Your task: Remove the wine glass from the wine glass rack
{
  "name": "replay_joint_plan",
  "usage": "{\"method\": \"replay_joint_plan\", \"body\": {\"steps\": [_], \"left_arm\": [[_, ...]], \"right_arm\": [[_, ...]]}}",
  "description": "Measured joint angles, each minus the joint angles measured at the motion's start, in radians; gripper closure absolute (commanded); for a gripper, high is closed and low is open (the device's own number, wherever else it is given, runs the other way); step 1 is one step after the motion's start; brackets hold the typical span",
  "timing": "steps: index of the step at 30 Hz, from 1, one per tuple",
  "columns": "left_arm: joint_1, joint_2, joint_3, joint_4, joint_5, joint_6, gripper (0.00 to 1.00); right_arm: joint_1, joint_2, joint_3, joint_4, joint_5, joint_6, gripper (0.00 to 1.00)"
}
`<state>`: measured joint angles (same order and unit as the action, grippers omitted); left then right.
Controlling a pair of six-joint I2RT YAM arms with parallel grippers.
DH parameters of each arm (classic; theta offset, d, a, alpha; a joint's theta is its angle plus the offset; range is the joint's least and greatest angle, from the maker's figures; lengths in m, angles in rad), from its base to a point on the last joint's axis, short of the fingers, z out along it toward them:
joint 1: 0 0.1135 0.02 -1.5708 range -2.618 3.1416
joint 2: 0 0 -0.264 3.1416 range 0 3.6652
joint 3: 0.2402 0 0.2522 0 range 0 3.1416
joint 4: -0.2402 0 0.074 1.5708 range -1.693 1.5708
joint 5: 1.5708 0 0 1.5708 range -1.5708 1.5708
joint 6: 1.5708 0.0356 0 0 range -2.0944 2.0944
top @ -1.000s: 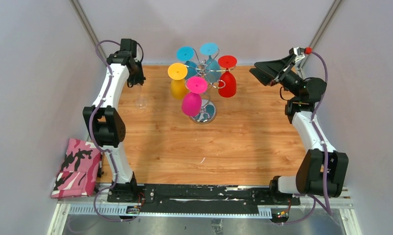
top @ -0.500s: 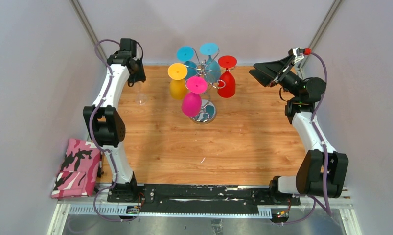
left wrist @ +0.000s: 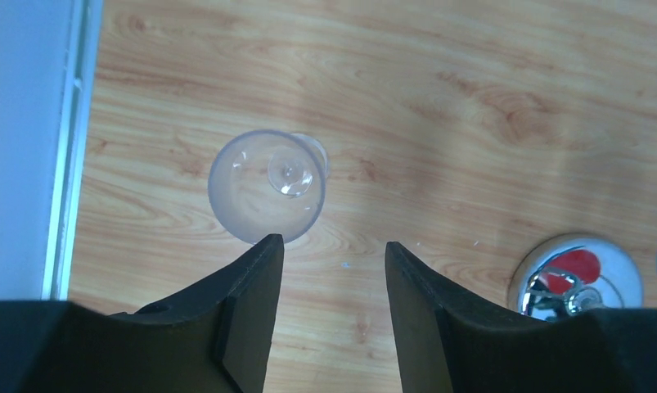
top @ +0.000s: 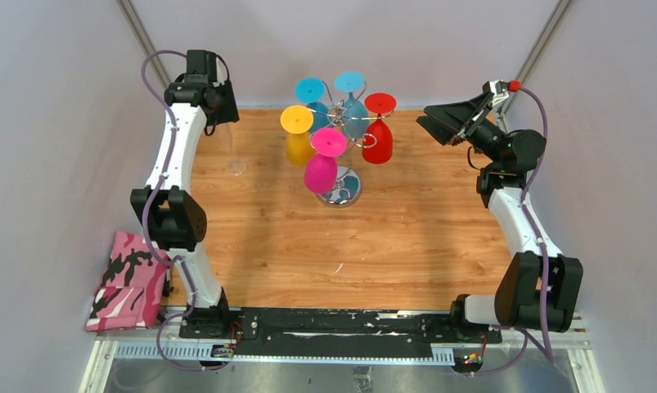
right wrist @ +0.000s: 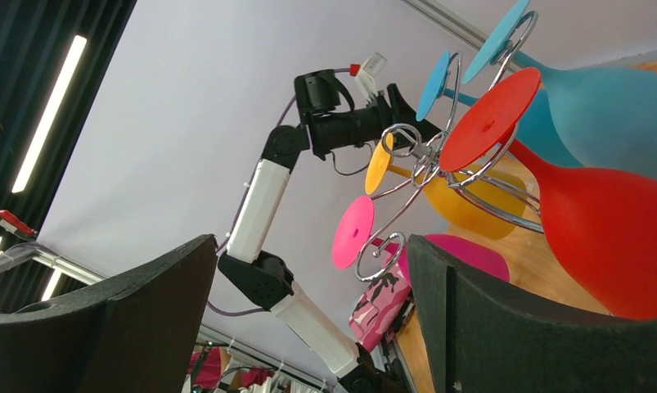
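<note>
The chrome wine glass rack [top: 342, 131] stands at the back middle of the table on its round mirrored base [top: 341, 190]. Yellow [top: 297, 136], pink [top: 321, 160], red [top: 380, 131] and two blue [top: 351, 92] glasses hang upside down on it. A clear wine glass [top: 236, 160] stands upright on the table left of the rack. My left gripper [top: 221, 121] is open and empty, above that glass; in the left wrist view the clear glass [left wrist: 267, 185] sits just beyond my left fingertip [left wrist: 267, 246]. My right gripper [top: 433, 121] is open and empty, right of the rack [right wrist: 415, 155].
A pink camouflage cloth [top: 128, 280] lies off the table's left front corner. The rack base [left wrist: 574, 274] shows at the lower right of the left wrist view. Grey walls close in the back and both sides.
My left arm has lifted up and back, away from the clear glass, which stays standing on the table. The right arm has barely moved.
</note>
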<state>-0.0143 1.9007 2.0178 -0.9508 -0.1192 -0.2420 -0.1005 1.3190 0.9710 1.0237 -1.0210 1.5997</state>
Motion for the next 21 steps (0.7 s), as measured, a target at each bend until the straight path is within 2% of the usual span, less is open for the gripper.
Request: {"method": "replay_joint_plan", "body": {"steps": [6, 12, 15, 21], "left_arm": [[0.0, -0.065, 0.078, -0.006, 0.004, 0.0, 0.48], [-0.007, -0.234, 0.092, 0.02, 0.014, -0.005, 0.45], [-0.044, -0.408, -0.016, 0.116, 0.024, -0.018, 0.45], [-0.199, -0.826, -0.371, 0.374, 0.094, -0.081, 0.45]], "right_arm": [[0.008, -0.001, 0.0, -0.046, 0.0, -0.04, 0.1], [0.031, 0.002, 0.003, -0.18, 0.006, -0.147, 0.15], [0.051, 0.031, 0.03, -0.232, 0.018, -0.187, 0.23], [0.066, 0.151, 0.083, -0.231, 0.05, -0.192, 0.36]]}}
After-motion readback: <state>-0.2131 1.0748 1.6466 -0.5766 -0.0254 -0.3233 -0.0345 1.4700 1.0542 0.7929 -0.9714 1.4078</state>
